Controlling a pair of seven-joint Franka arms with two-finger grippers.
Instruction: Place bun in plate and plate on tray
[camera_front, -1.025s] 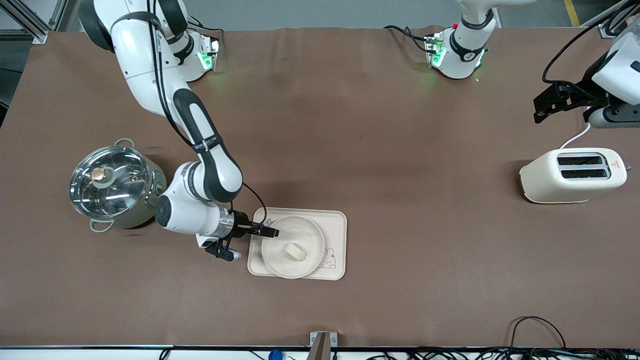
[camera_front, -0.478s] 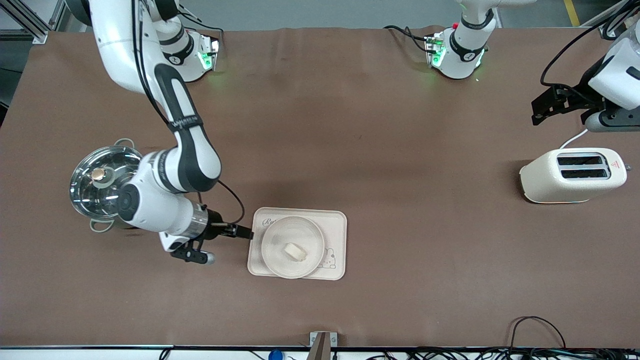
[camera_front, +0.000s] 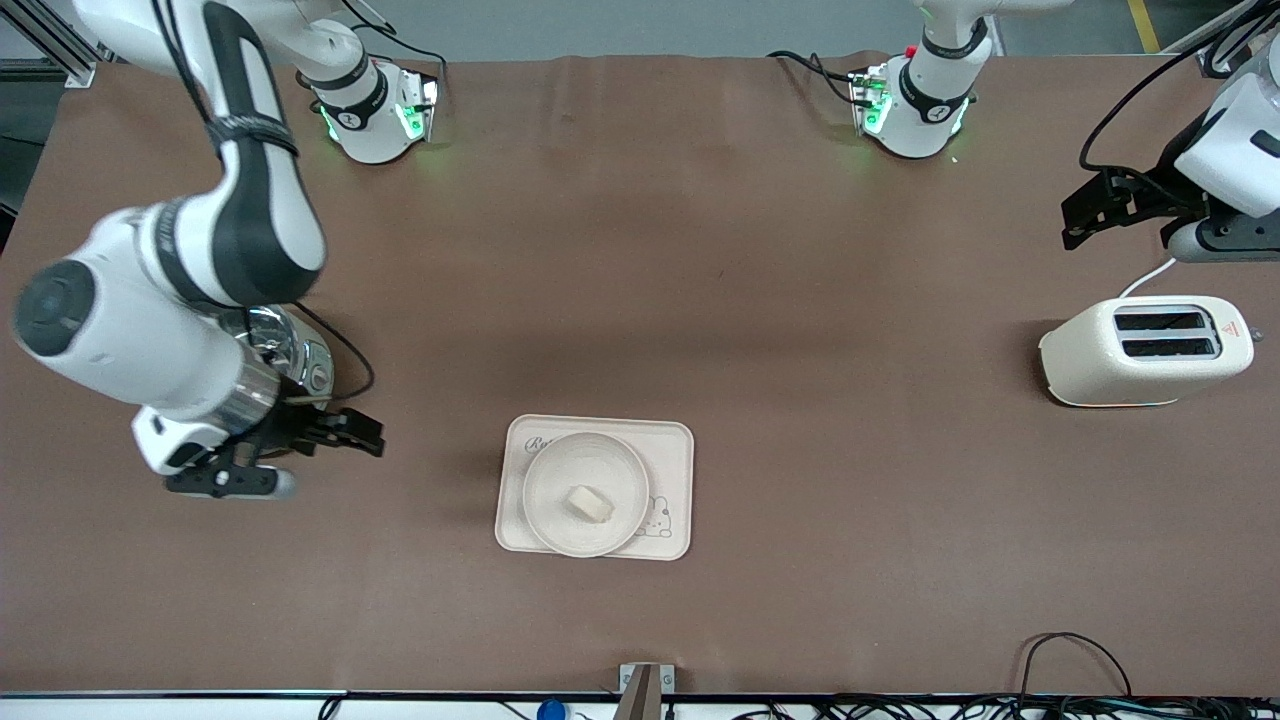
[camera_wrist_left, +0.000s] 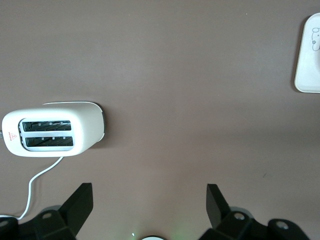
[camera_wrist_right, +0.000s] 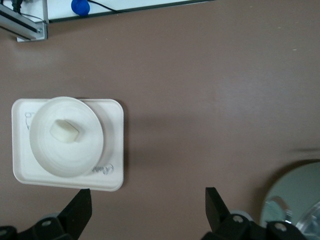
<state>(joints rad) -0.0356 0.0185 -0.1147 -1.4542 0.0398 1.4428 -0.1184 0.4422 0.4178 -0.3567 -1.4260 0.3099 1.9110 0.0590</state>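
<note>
Bun sits in the plate on the tray, unchanged. Your right gripper has withdrawn beside the pot, fingers spread and empty. Left gripper waits spread above the toaster.

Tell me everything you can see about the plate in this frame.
The plate is round, shallow and plain cream-white with a raised rim, matte like plastic or ceramic. It lies flat on the tray, toward the tray's right-arm end, its rim just past the tray's edge nearest the front camera. The bun lies in it, near the middle. No gripper touches it.
</note>
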